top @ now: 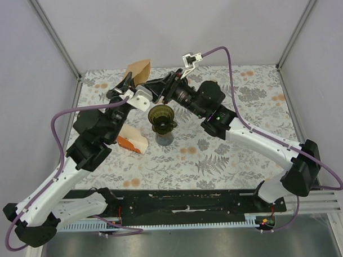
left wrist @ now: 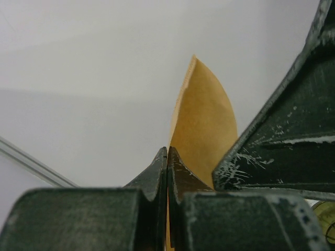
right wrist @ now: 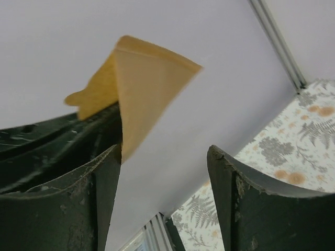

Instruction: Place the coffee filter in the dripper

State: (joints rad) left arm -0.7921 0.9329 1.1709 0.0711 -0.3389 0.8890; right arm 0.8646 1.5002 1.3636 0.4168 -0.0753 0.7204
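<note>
Top view: left gripper (top: 129, 82) is raised at the far side, clamped on the coffee filter (top: 139, 69). The dripper (top: 161, 116) stands on the counter (top: 245, 154), nearer and to the right of the filter. The right gripper (top: 152, 88) reaches in between them. Left wrist view: jaws pressed together on the filter's narrow end, long axis pointing up and away. Right wrist view: jaws apart and empty, with the filter's edge just off one finger (right wrist: 68, 209). The left arm is likely to pass the filter to the right gripper.
</note>
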